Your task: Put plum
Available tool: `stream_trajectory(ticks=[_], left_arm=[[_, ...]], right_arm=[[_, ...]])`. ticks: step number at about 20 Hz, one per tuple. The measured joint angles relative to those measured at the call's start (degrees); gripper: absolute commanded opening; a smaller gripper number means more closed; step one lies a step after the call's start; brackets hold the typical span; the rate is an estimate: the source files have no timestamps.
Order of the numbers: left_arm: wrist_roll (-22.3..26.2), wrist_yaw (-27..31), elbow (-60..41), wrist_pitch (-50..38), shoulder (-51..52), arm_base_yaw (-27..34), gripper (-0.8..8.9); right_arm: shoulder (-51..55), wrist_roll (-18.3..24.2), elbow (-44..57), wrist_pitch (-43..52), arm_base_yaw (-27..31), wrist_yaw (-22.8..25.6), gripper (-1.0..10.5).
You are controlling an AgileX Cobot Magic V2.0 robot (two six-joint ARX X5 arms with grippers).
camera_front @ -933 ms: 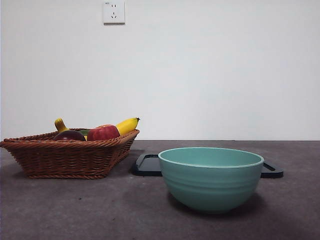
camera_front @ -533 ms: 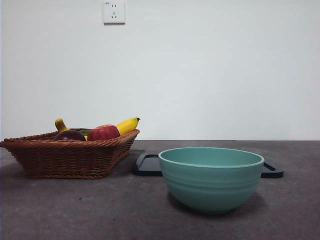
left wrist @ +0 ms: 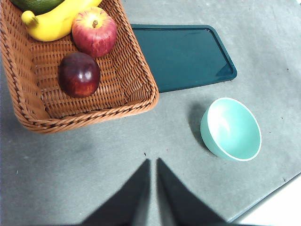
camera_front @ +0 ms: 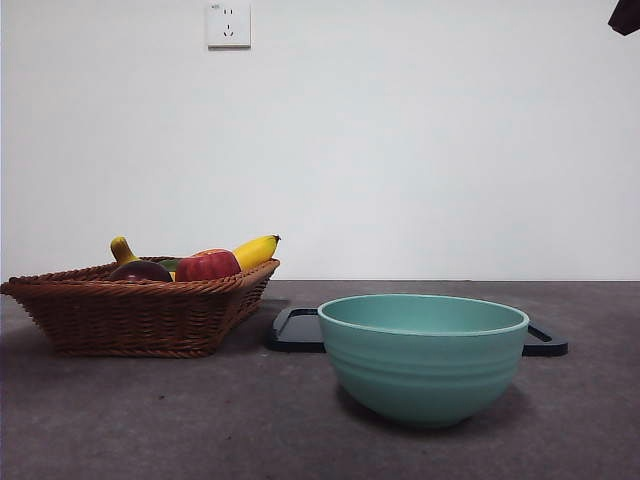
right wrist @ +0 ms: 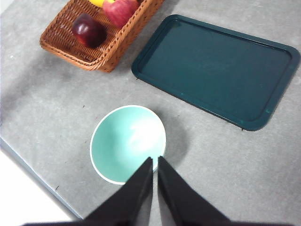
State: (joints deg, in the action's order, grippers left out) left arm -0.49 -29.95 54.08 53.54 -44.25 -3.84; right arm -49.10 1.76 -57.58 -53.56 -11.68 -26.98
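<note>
Grey bench [camera_front: 150,430] with a woven wicker basket [left wrist: 136,80], a dark green tray [right wrist: 221,70] and a pale green bowl [camera_front: 423,355]. Open bench surface lies all round the bowl, which stands apart from the basket and in front of the flat rectangular tray with its low raised rim. The plum [left wrist: 79,74], smooth, glossy and dark maroon, rests on the basket floor beside a red apple [left wrist: 94,31]; a yellow banana [left wrist: 56,21] and a green fruit [left wrist: 35,4] lie behind them, near the basket's far wall. The left pincer [left wrist: 153,162] hangs high over bare bench in front of the basket, jaws pressed together and holding nothing. The right pincer [right wrist: 155,160] hangs high above the bowl's rim, jaws likewise pressed together and empty; a dark tip [camera_front: 625,15] shows at the front view's upper corner.
</note>
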Motion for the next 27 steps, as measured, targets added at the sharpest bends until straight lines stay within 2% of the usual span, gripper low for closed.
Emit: stream_trajectory(ticks=[2,3,4,12,15,21,27], left_arm=[[0.0,0.0,0.0,0.0,0.0,0.0,3.22],[0.0,0.0,0.0,0.0,0.0,0.0,3.92],[0.0,0.0,0.0,0.0,0.0,0.0,4.24],[-0.5,0.2,0.0,-1.6,-0.4,-0.6,4.36],[-1.4,3.2,0.3,-4.0,-3.0,-2.4,4.36],[-2.0,13.6,9.2,-5.8,-16.1,-7.8,4.31],[-1.8,18.3,15.1,-10.1,-31.7,-11.1,4.28]], right_arm=[[0.0,0.0,0.0,0.0,0.0,0.0,1.9],[0.0,0.0,0.0,0.0,0.0,0.0,3.1],[0.0,0.0,0.0,0.0,0.0,0.0,3.8],[0.0,0.0,0.0,0.0,0.0,0.0,3.9],[0.0,0.0,0.0,0.0,0.0,0.0,3.9],[0.0,0.0,0.0,0.0,0.0,0.0,3.9],[0.0,0.0,0.0,0.1,0.0,0.0,3.9]])
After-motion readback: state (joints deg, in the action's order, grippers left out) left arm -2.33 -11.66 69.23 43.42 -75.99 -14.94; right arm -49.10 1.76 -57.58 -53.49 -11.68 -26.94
